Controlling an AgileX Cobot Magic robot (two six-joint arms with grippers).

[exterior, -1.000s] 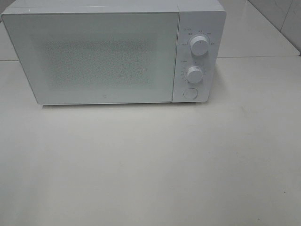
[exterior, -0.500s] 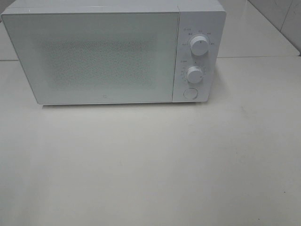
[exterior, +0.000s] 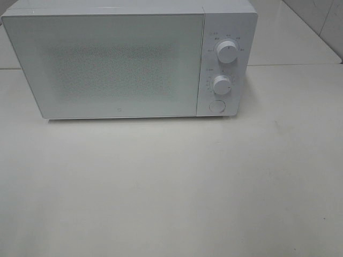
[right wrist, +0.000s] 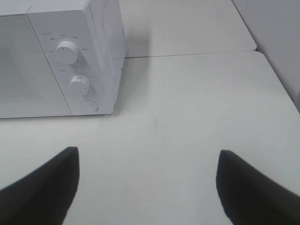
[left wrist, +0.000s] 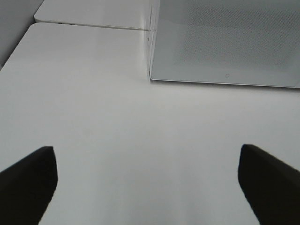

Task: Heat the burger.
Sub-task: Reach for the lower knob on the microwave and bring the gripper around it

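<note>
Kitchen-like test station indicated, more lab than home. White microwave (exterior: 128,59) is set on plain white bench (exterior: 171,187). Control panel is fitted with upper dial (exterior: 227,53), lower dial (exterior: 221,84) and round button (exterior: 216,105). Second bench (exterior: 289,37) is butted behind, seam visible. Pale tiled wall (exterior: 327,21) is seen at the edge.

High view: looks down on the microwave (exterior: 128,59) front.
Left wrist: low, facing its door (left wrist: 225,37).
Right wrist: low, facing its dials (right wrist: 68,51).
Shared: microwave.
</note>
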